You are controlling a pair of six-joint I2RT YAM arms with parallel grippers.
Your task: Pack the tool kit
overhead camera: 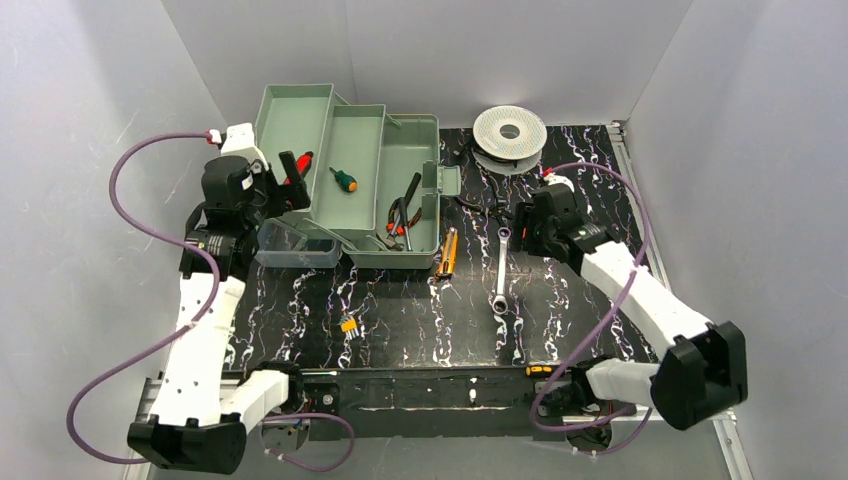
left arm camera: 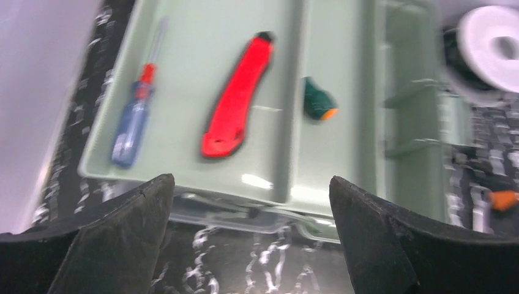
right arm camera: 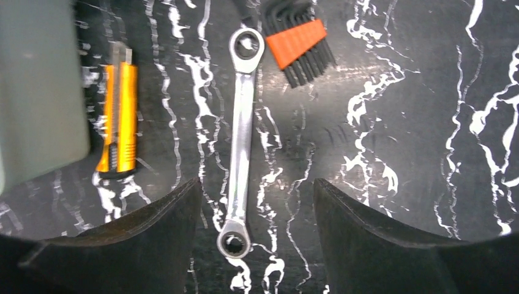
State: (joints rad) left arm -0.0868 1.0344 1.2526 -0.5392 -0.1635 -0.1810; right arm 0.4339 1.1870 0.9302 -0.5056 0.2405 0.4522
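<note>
- Toolbox (overhead camera: 360,135) stands open at the far left of the table (overhead camera: 420,320), with three pale green compartments stepped side by side.
- Upper-left tray (left arm camera: 183,61): one blue-handled screwdriver (left arm camera: 130,133) and one red utility knife (left arm camera: 235,101).
- Middle tray (left arm camera: 330,55): one green-handled screwdriver (left arm camera: 318,104).
- Base (overhead camera: 425,170): pliers (overhead camera: 400,215); their number cannot be told.
- Clear lid (overhead camera: 295,245) sits at the toolbox's near-left corner.
- Loose on the table: one yellow utility knife (right arm camera: 119,116) just beside the base, one wrench (right arm camera: 242,135), one orange hex-key set (right arm camera: 300,40) and one white spool (overhead camera: 510,130).
- Left gripper (left arm camera: 251,245): jaws spread wide and empty, near the upper-left tray's edge.
- Right gripper (right arm camera: 256,236): jaws spread, held above the table near the wrench's far end with nothing pinched.
</note>
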